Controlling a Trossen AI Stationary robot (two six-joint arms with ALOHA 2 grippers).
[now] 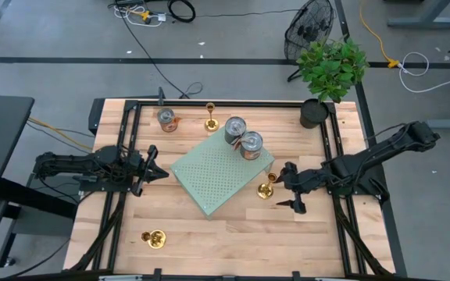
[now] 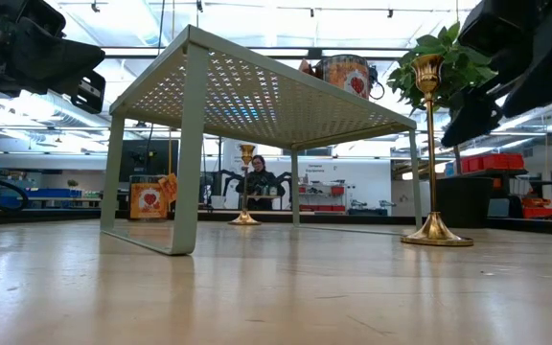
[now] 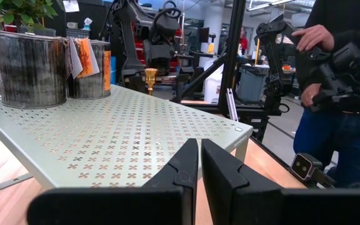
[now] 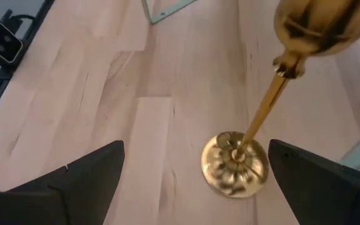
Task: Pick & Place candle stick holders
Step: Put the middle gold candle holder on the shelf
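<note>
Right wrist view shows the right gripper, fingers spread wide, straddling the candle stick holder; centre on its thin stem, seemingly off-middle, before closing.

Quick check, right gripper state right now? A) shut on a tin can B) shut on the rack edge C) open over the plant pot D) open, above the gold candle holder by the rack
D: the right gripper has its fingers spread wide either side of the candle stick holder, which stands on the table untouched, beside the green rack.
</note>
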